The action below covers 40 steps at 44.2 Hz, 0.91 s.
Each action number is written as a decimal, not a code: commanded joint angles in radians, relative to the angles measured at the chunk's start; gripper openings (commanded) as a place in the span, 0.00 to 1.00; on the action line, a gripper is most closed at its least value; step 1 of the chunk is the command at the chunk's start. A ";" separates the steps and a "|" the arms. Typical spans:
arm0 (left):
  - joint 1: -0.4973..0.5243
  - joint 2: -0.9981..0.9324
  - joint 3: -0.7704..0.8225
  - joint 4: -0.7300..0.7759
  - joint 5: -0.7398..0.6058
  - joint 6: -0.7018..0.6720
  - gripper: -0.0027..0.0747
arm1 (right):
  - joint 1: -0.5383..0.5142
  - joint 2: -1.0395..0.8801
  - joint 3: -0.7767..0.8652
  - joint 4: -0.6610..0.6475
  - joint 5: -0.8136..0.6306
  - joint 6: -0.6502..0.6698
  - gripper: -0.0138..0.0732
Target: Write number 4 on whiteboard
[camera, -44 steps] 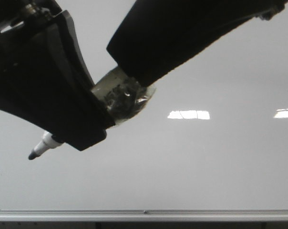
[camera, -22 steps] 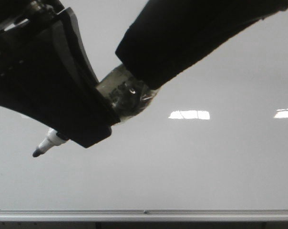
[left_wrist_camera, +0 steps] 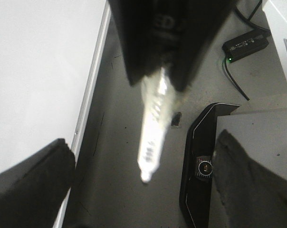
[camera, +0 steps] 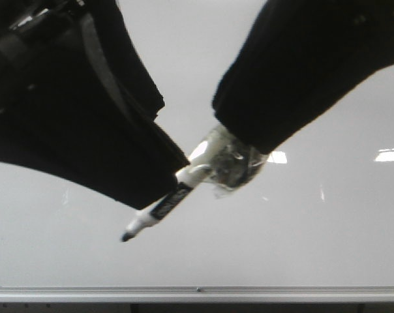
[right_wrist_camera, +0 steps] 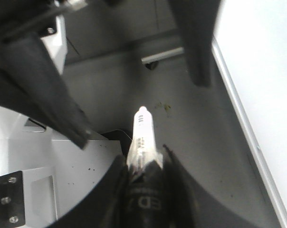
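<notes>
Your right gripper point(right_wrist_camera: 142, 166) has its jaws clamped on the marker point(camera: 159, 210), tip angled down toward the unmarked whiteboard point(camera: 301, 248) for writing; left jaws are wide open.

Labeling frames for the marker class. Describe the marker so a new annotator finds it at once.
In the front view, start at the pale whiteboard with the silver rail along its lower edge. Two big black gripper shapes hang in front of it; the marker slants down-left out of the gap between them. It is the only thin white stick, with a dark label and a black tip.
</notes>
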 commanded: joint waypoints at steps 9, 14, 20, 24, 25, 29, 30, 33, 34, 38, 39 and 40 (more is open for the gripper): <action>-0.006 -0.078 -0.032 -0.026 -0.047 -0.014 0.33 | -0.237 -0.164 0.048 -0.024 -0.100 0.134 0.09; -0.006 -0.078 -0.032 -0.026 -0.042 -0.014 0.08 | -0.339 -0.257 0.109 -0.023 -0.189 0.187 0.09; -0.006 -0.078 -0.032 -0.026 -0.041 -0.014 0.01 | -0.409 -0.348 0.162 -0.022 -0.270 0.253 0.09; -0.006 -0.078 -0.032 -0.026 -0.041 -0.014 0.01 | -0.417 -0.383 0.175 -0.022 -0.288 0.255 0.09; -0.006 -0.078 -0.032 -0.026 -0.041 -0.014 0.01 | -0.417 -0.387 0.175 -0.022 -0.288 0.255 0.09; -0.006 -0.078 -0.032 -0.026 -0.041 -0.014 0.01 | -0.417 -0.400 0.173 -0.022 -0.302 0.255 0.09; -0.006 -0.078 -0.032 -0.026 -0.041 -0.014 0.01 | -0.417 -0.400 0.173 -0.022 -0.309 0.255 0.09; -0.006 -0.078 -0.032 -0.026 -0.040 -0.014 0.01 | -0.417 -0.400 0.173 -0.022 -0.331 0.255 0.09; -0.006 -0.078 -0.032 -0.026 -0.040 -0.014 0.01 | -0.417 -0.400 0.173 -0.022 -0.339 0.255 0.09; -0.006 -0.078 -0.032 -0.026 -0.038 -0.014 0.01 | -0.417 -0.387 0.169 -0.021 -0.391 0.259 0.09; -0.006 -0.078 -0.032 -0.026 -0.038 -0.014 0.01 | -0.418 -0.378 0.164 -0.021 -0.405 0.259 0.09; -0.006 -0.078 -0.032 -0.026 -0.038 -0.014 0.01 | -0.418 -0.364 0.155 -0.021 -0.423 0.259 0.09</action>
